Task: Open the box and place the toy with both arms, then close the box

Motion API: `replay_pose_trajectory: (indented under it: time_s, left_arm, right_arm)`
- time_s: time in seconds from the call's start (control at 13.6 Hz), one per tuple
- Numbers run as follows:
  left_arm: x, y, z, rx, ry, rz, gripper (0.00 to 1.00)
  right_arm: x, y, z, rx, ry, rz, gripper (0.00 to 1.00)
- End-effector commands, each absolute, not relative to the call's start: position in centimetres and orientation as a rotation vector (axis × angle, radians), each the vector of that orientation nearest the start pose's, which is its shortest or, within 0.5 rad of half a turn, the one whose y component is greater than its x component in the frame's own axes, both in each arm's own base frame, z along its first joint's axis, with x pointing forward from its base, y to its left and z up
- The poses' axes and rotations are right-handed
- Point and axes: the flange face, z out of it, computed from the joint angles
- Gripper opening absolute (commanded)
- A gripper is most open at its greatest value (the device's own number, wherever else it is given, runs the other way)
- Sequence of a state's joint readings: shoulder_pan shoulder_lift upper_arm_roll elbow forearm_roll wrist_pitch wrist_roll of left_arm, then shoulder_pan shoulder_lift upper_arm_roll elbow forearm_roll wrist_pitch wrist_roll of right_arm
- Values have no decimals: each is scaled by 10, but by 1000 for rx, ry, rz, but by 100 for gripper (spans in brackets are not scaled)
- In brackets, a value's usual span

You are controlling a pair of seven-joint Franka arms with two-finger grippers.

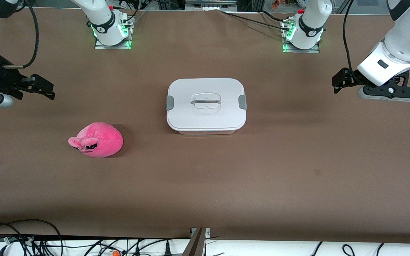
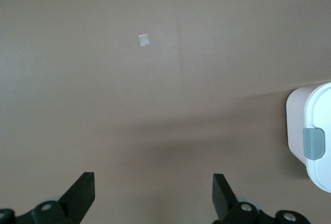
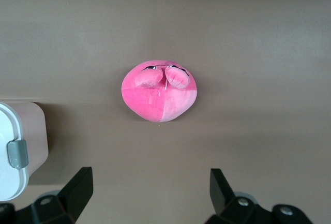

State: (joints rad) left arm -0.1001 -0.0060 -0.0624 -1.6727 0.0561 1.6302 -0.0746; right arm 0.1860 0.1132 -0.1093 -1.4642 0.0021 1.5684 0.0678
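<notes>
Mid-table: box [image 1: 206, 105] lidded, toy [image 1: 97, 140] apart; left tool [image 1: 340, 81], right tool [image 1: 43, 87] released, over bare table ends.

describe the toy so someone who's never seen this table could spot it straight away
Start at the white-lidded box in the middle of the brown table. From there look toward the right arm's end of the table and a little nearer the front camera: the toy lies there alone on the cloth. It is the only bright pink, soft, rounded thing, with small ears and dark eyes.
</notes>
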Motion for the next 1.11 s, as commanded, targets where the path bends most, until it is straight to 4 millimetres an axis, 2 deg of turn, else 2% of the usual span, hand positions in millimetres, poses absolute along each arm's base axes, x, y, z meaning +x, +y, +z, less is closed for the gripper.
replay_pose_trajectory:
  time_s: [0.0,0.37,0.74,0.81,0.88,1.03]
  left_arm:
    - [544,-89,591,-3101,132,50,100]
    - [539,-104,591,-3098,173,78,100]
    - [539,-105,587,-3094,192,104,100]
    - [537,-112,583,-3089,215,130,100]
    - [533,-131,581,-3081,278,145,100]
    - [535,-161,587,-3113,579,136,100]
  right_arm:
    - [586,50,617,-3157,-20,0,100]
    - [587,51,618,-3155,-20,-3,100]
    - [586,50,616,-3157,-20,7,100]
    - [586,50,617,-3157,-20,0,100]
    - [586,50,617,-3157,-20,0,100]
    - [586,50,616,-3157,-20,12,100]
